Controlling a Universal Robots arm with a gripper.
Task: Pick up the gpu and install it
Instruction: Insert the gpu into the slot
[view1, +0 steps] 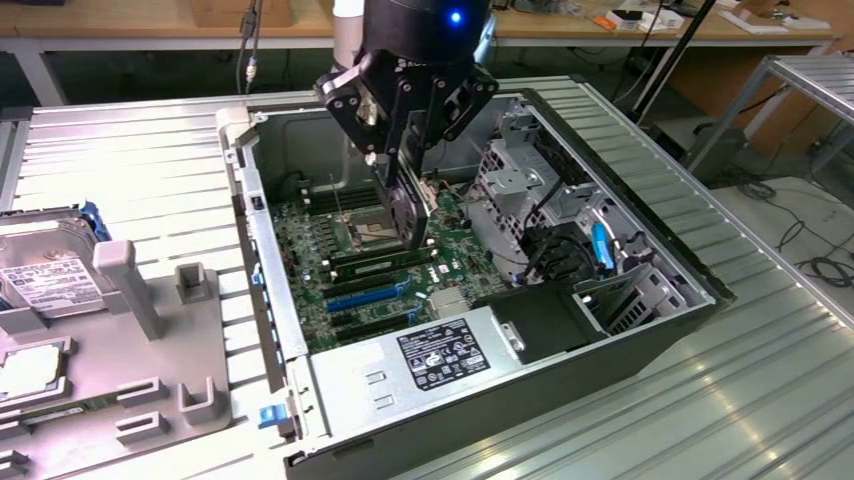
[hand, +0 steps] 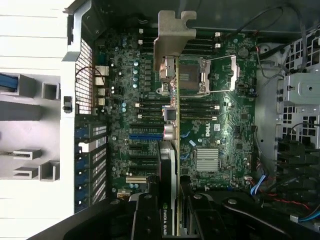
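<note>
We see a thin, dark gpu card (hand: 167, 165) with a silvery metal bracket, printed "NVIDIA QUAD", clamped edge-on in the black claw (hand: 169, 202) above a green motherboard (hand: 125, 75) marked "DELL".

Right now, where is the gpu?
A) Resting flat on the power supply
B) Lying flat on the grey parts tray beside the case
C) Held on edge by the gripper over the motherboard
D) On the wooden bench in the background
C: the gripper is closed on the gpu, which hangs on edge over the motherboard inside the open case.
</note>
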